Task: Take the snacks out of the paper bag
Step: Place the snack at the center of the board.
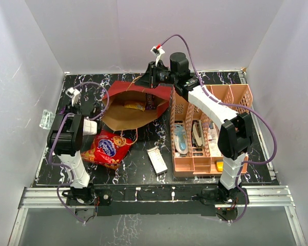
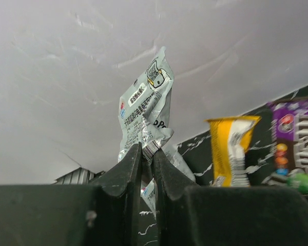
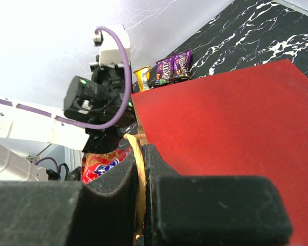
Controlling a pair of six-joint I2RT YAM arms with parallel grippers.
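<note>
Snack packet [image 2: 146, 110], silvery, was pinched by one edge in the left gripper [image 2: 147, 154], left of the paper bag [image 1: 118, 115]; that thin hold could slip. Right gripper [image 3: 141, 156] clamped the bag's cord handle [image 3: 139, 184].

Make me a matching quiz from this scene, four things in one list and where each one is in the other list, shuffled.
Things:
1. silver packet
2. cord handle
3. red snack bag
4. yellow packet

Places:
A. lying on the table
B. pinched in the right gripper
C. inside the paper bag
D. pinched in the left gripper

Pairs: 1-D, 2-B, 3-A, 4-C
</note>
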